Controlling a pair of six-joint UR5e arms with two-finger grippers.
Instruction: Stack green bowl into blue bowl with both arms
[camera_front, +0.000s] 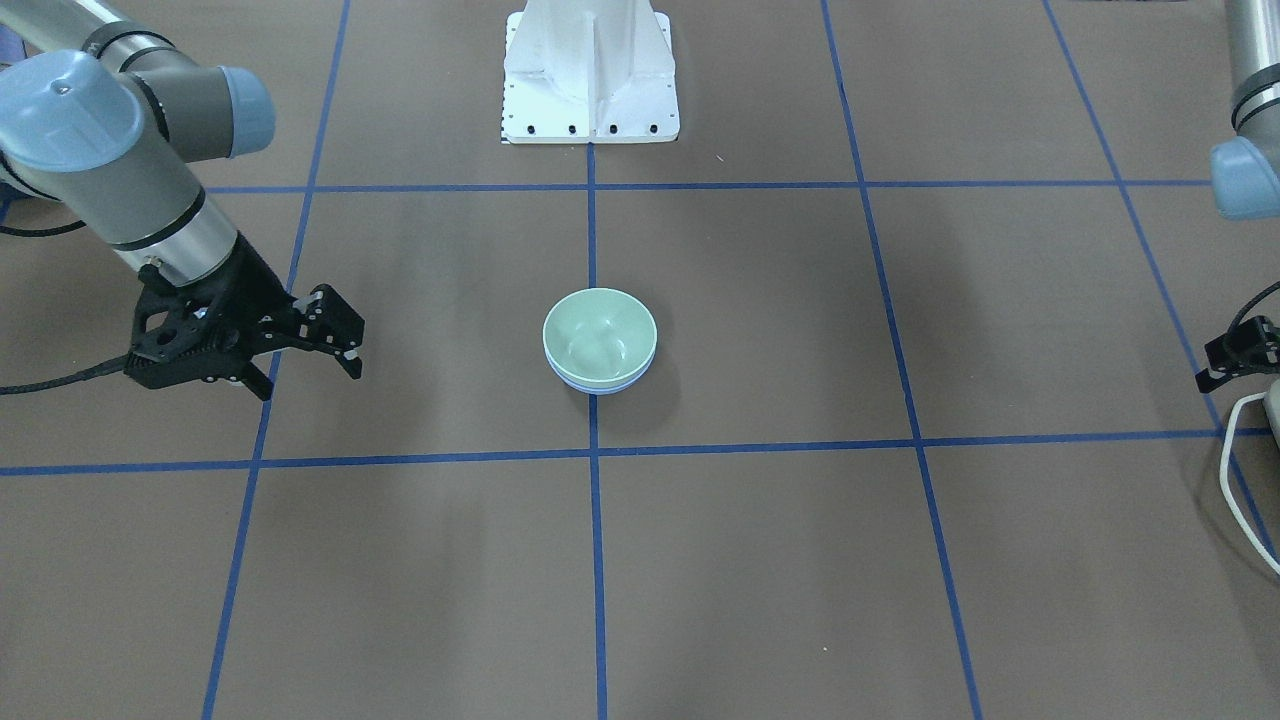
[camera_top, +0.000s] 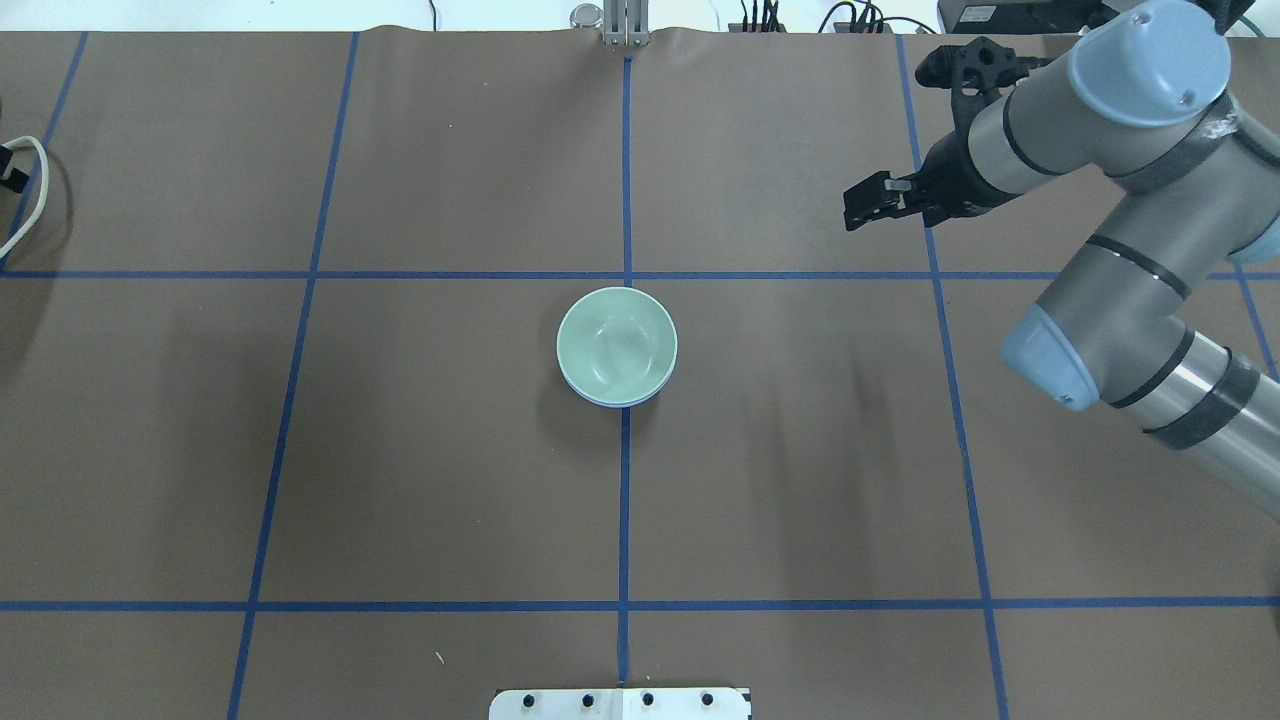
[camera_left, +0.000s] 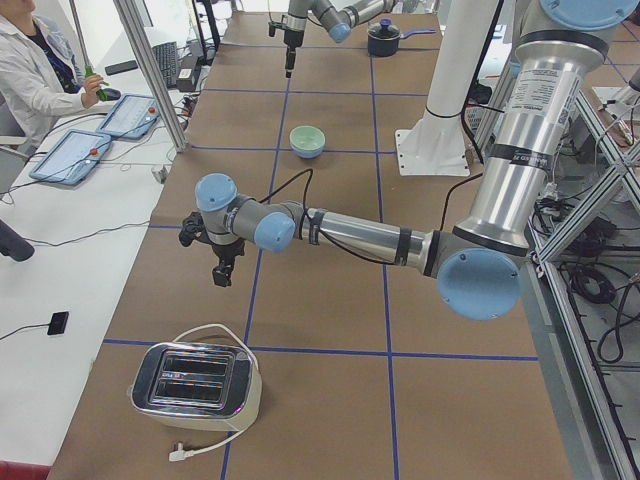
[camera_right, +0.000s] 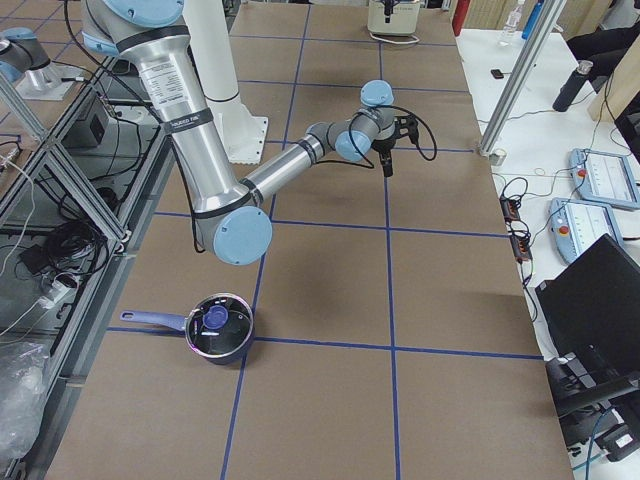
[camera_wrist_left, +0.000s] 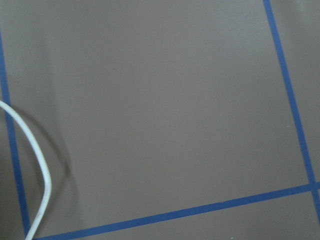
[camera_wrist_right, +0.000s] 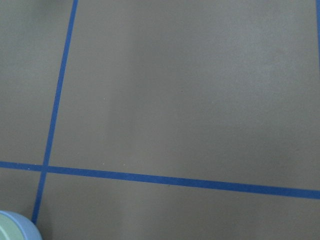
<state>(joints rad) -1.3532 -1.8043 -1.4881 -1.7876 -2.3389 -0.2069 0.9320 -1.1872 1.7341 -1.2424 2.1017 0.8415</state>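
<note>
Green bowl (camera_front: 598, 335): pale mint, glossy, plain, upright, nested inside blue bowl (camera_front: 600, 388). Blue bowl: periwinkle, only thin crescent showing below green rim, upright at middle of surface (camera_front: 760, 320), on blue tape line (camera_front: 597, 560). Right arm (camera_front: 150, 200), left arm (camera_front: 1250, 100): grey tubes, light-blue caps, both well apart from bowls, at opposite sides.

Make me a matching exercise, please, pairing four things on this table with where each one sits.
Things:
1. green bowl
2. blue bowl
3. toaster
4. pot

Places:
A. lidded, at the end of the table on the robot's right
B. nested inside another bowl
C. at the table's end on the robot's left
D. underneath, only its rim showing

Pairs: 1-B, 2-D, 3-C, 4-A.
</note>
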